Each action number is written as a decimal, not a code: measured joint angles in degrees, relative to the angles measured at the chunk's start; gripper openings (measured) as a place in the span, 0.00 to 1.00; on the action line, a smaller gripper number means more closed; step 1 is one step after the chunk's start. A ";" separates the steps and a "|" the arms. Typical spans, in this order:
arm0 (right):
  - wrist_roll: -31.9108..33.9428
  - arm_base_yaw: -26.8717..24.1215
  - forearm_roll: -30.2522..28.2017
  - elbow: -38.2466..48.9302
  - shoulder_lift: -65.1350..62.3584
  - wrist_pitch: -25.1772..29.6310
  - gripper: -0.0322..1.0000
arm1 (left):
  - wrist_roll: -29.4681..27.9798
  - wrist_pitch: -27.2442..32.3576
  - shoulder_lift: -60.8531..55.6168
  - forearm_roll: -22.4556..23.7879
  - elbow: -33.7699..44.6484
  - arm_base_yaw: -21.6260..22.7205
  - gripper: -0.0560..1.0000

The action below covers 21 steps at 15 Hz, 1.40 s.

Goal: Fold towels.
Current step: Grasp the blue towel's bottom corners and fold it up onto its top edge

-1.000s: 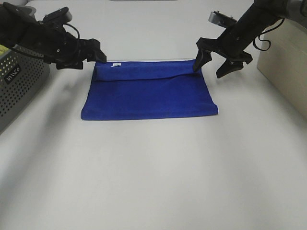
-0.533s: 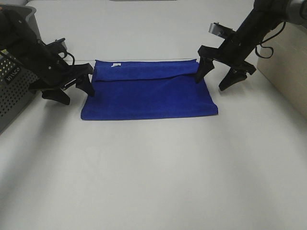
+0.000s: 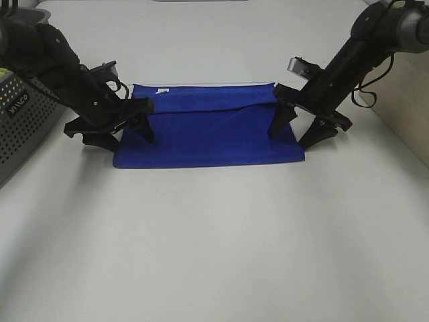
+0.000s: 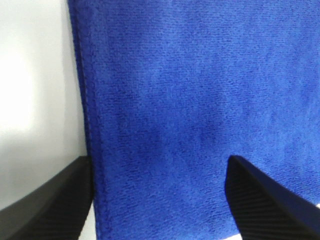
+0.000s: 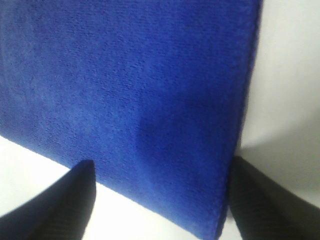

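Closest to me the white worktop (image 3: 214, 255) lies bare. Past that comes the near edge of the blue towel (image 3: 208, 137), which lies flat on the worktop around the middle of the overhead view, folded into a wide rectangle.

My left hand (image 3: 124, 136) is down low at the towel's left side edge, jaws spread wide and gripping nothing. In its wrist view the left hand (image 4: 160, 210) straddles the stitched edge of the towel (image 4: 190, 100), with one finger over the bare worktop and the other over the cloth. I cannot tell whether the tips touch down.

My right hand (image 3: 289, 139) mirrors it at the towel's right side edge, also wide open and empty. Its wrist view shows the right hand (image 5: 160, 200) with the towel (image 5: 125, 100) and its edge between the two fingers.

Further back, a narrower flap (image 3: 208, 99) is folded over along the towel's far edge, and a small white tag (image 3: 161, 90) shows at the far-left corner. A grey perforated basket (image 3: 23, 127) stands at the left edge, and a beige box (image 3: 402, 100) at the right.
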 joint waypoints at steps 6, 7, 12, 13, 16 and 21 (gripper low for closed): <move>-0.06 1.20 0.17 0.46 0.23 -2.58 0.37 | 0.00 0.11 0.57 -0.23 0.00 -1.38 0.38; -0.06 1.20 -0.34 0.46 0.23 -2.58 0.18 | 0.00 0.23 0.86 -0.23 0.00 -1.55 0.22; 1.95 1.20 -0.74 0.52 0.23 0.57 0.03 | -0.11 4.76 -0.46 2.98 0.00 -1.60 0.08; 2.01 1.20 -0.74 1.03 0.06 0.69 0.03 | -0.17 5.84 -1.60 3.78 0.52 -1.60 0.08; 2.01 1.20 -1.15 9.74 -4.93 0.63 0.03 | -1.26 6.25 -6.65 5.84 8.19 -1.60 0.08; -0.17 1.20 1.83 36.55 -17.30 -8.59 0.03 | -1.26 3.32 -16.56 5.79 23.15 -1.78 0.08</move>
